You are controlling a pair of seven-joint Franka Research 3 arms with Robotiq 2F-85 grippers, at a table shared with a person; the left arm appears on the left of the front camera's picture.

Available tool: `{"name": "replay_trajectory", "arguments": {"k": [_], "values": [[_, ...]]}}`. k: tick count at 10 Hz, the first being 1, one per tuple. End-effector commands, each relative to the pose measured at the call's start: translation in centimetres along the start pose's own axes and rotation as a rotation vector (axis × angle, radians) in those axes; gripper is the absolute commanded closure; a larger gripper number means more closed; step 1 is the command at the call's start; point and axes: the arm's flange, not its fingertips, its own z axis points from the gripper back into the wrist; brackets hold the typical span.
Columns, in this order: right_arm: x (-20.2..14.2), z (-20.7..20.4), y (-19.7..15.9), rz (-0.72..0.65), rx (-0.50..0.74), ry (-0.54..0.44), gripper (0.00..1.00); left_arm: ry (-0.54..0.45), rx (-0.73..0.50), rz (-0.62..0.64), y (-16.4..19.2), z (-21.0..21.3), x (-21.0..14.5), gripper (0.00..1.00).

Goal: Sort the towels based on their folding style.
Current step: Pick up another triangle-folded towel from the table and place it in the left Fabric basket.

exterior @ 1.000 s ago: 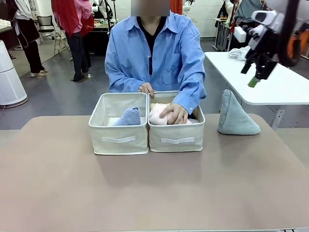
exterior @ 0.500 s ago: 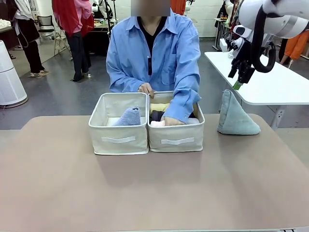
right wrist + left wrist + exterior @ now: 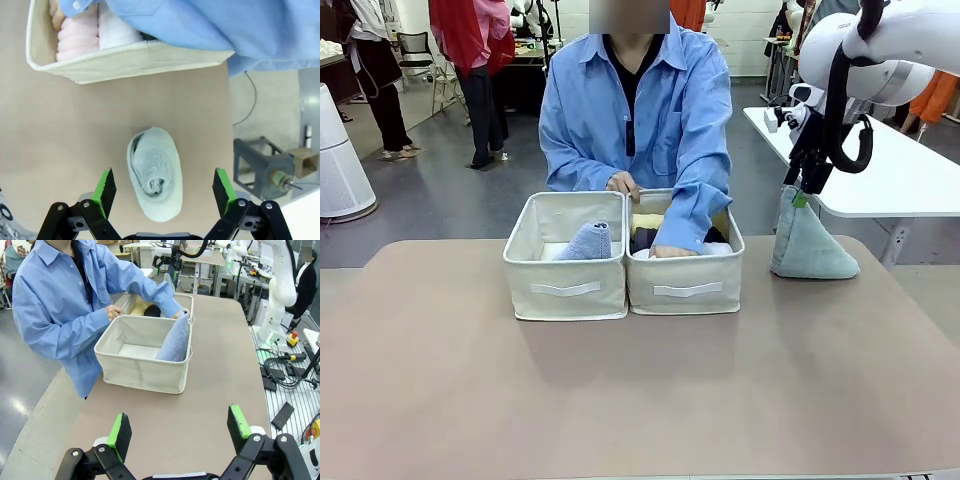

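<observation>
A grey-green cone towel (image 3: 808,243) stands upright on the table at the right. My right gripper (image 3: 796,196) hangs open just above its tip; from the right wrist view the cone (image 3: 155,172) sits between the spread fingers of that gripper (image 3: 164,186). A grey-blue cone towel (image 3: 588,243) leans in the left beige box (image 3: 565,288). The right beige box (image 3: 686,290) holds rolls: yellow (image 3: 650,221), dark grey (image 3: 644,238), white (image 3: 117,32) and pink (image 3: 77,36). My left gripper (image 3: 179,426) is open over bare table, well short of the box with the blue cone (image 3: 175,337).
A person in a blue shirt (image 3: 635,110) sits at the far side, one hand (image 3: 623,184) on the boxes' back rim, the other arm reaching down into the right box. A white table (image 3: 890,170) stands behind the right arm. Bare tabletop (image 3: 640,400) lies in front of the boxes.
My right arm has swung left and down from the upper right to just over the grey-green cone. The person's hand has pressed the pink roll down into the right box.
</observation>
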Motion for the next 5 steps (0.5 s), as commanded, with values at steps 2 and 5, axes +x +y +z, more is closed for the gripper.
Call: {"name": "replay_trajectory", "arguments": {"k": [2, 5], "values": [[0.0, -0.9, -0.1, -0.016, 0.014, 0.039, 0.00, 0.004, -0.001, -0.001, -0.2, 0.1, 0.0, 0.00], [-0.2, -2.5, 0.0, -0.017, 0.067, 0.061, 0.00, 0.004, -0.001, -0.001, -0.2, 0.1, 0.0, 0.00]]}}
